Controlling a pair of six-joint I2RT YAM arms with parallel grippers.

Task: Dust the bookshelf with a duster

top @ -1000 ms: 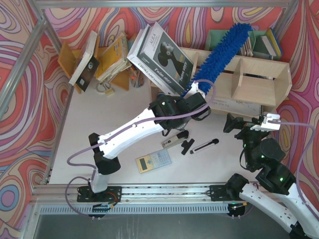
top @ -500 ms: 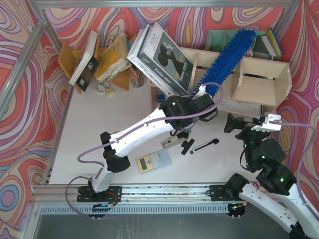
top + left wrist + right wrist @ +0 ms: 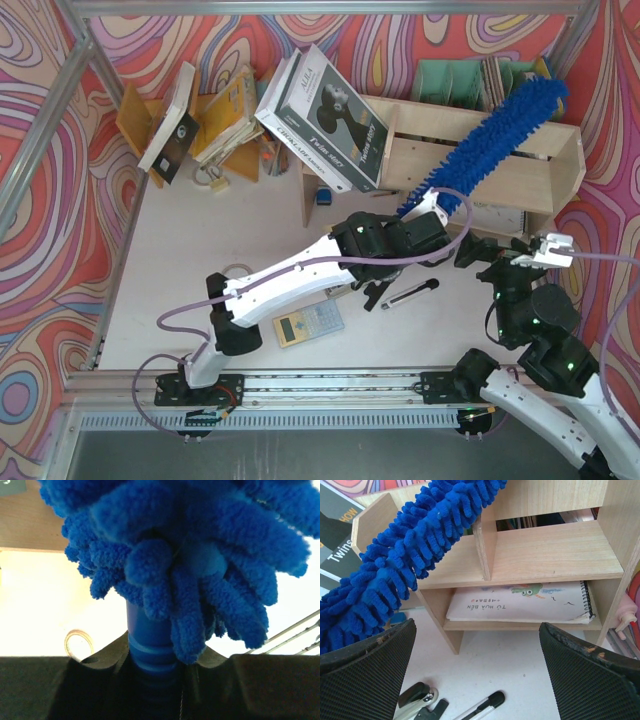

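Note:
The duster [image 3: 488, 146], a long bright-blue fluffy brush, lies slanted across the top board of the pale plywood bookshelf [image 3: 520, 185], its tip near the shelf's far right corner. My left gripper [image 3: 425, 214] is shut on the duster's blue handle [image 3: 149, 639] just in front of the shelf; the fluffy head [image 3: 190, 545] fills the left wrist view. My right gripper [image 3: 505, 252] is open and empty, raised in front of the shelf's right compartments. In the right wrist view the duster [image 3: 410, 555] crosses the shelf [image 3: 555, 550] above the gripper [image 3: 477, 675].
A spiral notebook [image 3: 520, 605] lies in the lower shelf slot. A black-and-silver stapler [image 3: 417, 700] and a black-and-white pen [image 3: 410, 293] lie on the table with a calculator [image 3: 308, 325]. Books [image 3: 325, 115] lean on the shelf's left end. An orange-brown rack [image 3: 215, 120] and green file holders [image 3: 450, 80] stand behind.
My left arm has swung the duster to the right along the shelf top; its tip went from the middle to the far right corner. The right arm shifted slightly.

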